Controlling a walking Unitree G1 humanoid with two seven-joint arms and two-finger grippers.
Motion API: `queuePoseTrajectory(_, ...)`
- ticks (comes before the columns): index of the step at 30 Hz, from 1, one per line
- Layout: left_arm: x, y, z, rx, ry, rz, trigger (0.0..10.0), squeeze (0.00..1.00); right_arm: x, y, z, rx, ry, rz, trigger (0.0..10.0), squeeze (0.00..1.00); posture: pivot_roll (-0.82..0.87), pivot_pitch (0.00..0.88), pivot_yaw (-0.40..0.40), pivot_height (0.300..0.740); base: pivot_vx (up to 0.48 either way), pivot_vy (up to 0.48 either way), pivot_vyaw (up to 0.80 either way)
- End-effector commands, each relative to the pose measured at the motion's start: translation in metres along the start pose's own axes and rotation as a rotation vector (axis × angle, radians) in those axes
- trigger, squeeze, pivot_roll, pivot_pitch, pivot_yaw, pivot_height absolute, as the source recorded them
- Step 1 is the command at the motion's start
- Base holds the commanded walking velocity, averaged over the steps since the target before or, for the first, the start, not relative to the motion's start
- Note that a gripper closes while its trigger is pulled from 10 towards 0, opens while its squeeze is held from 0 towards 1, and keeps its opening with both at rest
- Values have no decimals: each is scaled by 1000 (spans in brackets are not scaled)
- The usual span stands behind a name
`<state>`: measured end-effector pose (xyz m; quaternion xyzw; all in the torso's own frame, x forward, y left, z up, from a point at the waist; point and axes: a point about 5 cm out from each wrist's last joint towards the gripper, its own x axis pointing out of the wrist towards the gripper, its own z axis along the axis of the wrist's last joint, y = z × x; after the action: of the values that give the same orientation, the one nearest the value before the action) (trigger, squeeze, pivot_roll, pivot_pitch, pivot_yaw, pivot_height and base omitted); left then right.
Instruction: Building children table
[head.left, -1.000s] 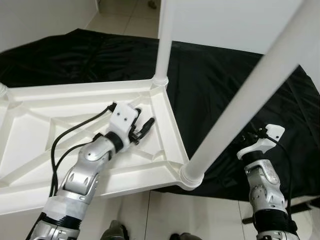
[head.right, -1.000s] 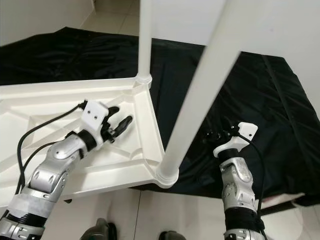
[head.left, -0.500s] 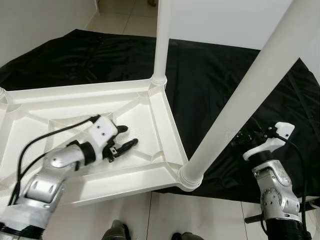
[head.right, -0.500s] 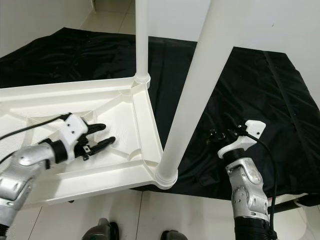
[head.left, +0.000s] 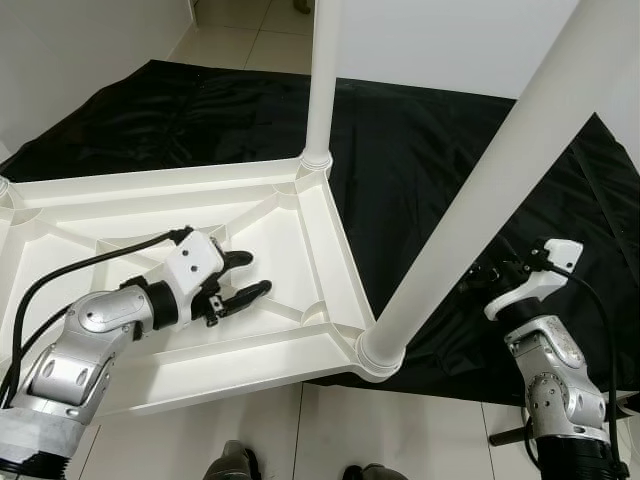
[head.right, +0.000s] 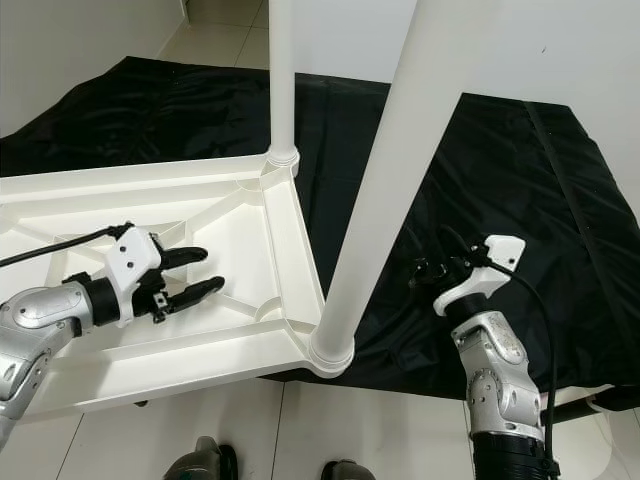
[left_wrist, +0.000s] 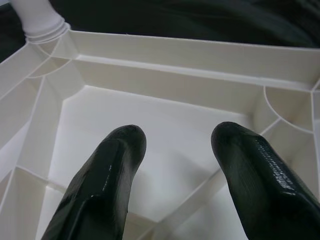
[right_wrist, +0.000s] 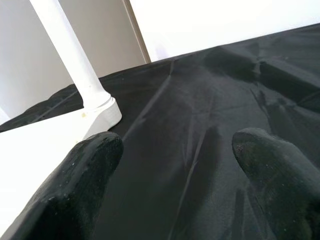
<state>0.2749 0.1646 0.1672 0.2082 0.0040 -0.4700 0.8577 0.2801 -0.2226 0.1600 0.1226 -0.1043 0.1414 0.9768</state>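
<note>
The left gripper (head.left: 248, 276) was found spread wide over the upturned white table (head.left: 300, 330) near its leg-bearing corner, the right gripper (head.right: 432, 268) likewise wide above the black sheet (head.left: 420, 170).

A pale tiled floor (head.left: 300, 430) carries everything here, and a large black cloth (head.left: 440, 160) is spread over a raised worktop. On the cloth lies a white plastic table (head.left: 90, 215) turned upside down, its ribbed underside facing up and two white legs (head.left: 322, 80) standing upright from its corners. The table's near edge reaches past the cloth over the bare tiles.
</note>
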Motion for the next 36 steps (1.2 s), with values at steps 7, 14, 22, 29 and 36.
queuePoseTrajectory(7, 6, -3, -11, 69, 81, -165, 10000, 0, -2, 2, 2, -7, 17, 6, 10000, 0, 66, 111, 2, 740, 0, 0, 0)
queuePoseTrajectory(14, 7, -1, -15, 97, 110, -211, 10000, 0, -6, 1, 2, -14, 26, 4, 10000, 0, 58, 114, 7, 740, 0, 0, 0)
queuePoseTrajectory(22, 2, 14, 4, 19, 11, -198, 10000, 0, -9, 0, 1, -17, 35, -9, 10000, 0, 59, 116, 11, 740, 0, 0, 0)
queuePoseTrajectory(29, 1, 9, 7, 38, 6, -260, 10000, 0, -8, 2, 0, -10, 43, 12, 10000, 0, 68, 113, 9, 740, 0, 0, 0)
queuePoseTrajectory(36, 1, 0, -3, 84, 64, -326, 10000, 0, -11, 10, -4, -24, 86, 95, 10000, 0, 63, 110, 7, 740, 0, 0, 0)
